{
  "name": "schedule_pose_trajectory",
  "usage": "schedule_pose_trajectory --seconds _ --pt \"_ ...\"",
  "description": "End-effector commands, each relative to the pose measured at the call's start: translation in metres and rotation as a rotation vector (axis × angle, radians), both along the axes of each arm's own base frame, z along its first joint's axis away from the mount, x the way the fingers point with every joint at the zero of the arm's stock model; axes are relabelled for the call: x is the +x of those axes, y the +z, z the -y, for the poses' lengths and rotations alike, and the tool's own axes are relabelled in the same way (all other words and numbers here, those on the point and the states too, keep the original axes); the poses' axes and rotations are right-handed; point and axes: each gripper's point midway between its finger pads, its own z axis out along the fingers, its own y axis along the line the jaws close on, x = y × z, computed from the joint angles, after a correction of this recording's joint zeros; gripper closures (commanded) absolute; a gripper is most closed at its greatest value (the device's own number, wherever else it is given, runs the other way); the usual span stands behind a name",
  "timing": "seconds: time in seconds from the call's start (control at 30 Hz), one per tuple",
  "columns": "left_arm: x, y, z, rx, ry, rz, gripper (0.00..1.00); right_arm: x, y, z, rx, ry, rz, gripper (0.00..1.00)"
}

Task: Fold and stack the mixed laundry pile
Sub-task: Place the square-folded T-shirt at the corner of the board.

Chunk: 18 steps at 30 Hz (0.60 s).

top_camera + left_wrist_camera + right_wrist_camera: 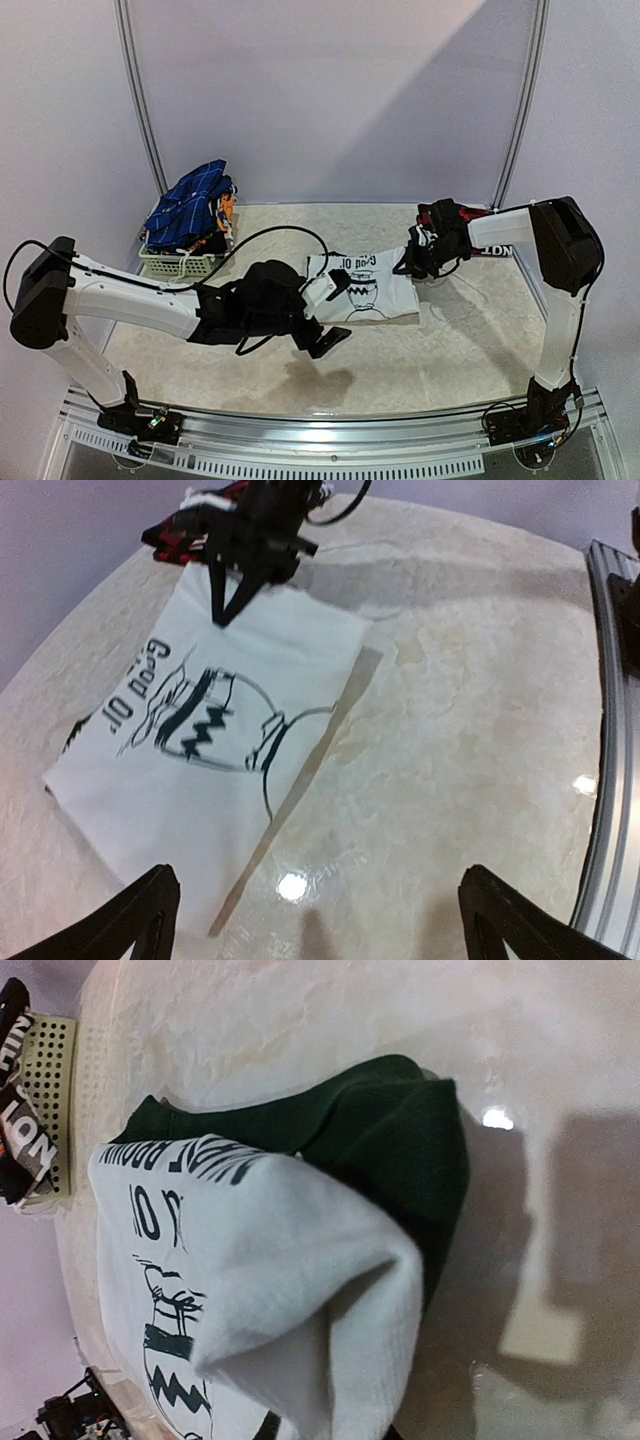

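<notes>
White T-shirt flat at bench centre, print up, dark green part under its far-right edge. Fold well: lift pinched edge evenly, carry it across without dragging; free arm could pin opposite side. Right end effector pinching that far-right edge, arm reaching in low from right. Left end effector spread wide, empty, hovering by near-left corner.
</notes>
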Motion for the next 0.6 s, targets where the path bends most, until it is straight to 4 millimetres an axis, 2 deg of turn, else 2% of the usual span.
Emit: schedule_pose_trajectory --seconds 0.0,0.17,0.33,0.57 --pt "0.012 -0.012 -0.030 -0.008 0.135 -0.045 0.00 0.016 0.034 0.034 -0.188 0.014 0.088 1.00" --pt "0.012 -0.018 -0.047 -0.015 0.181 -0.047 0.00 0.040 0.064 0.053 -0.273 -0.011 0.157 1.00" --pt "0.012 -0.027 -0.059 -0.014 0.215 -0.050 0.01 0.063 0.097 0.061 -0.349 -0.015 0.227 1.00" --pt "0.008 -0.042 -0.068 -0.022 0.229 -0.068 0.01 0.088 0.117 0.080 -0.472 -0.032 0.275 1.00"
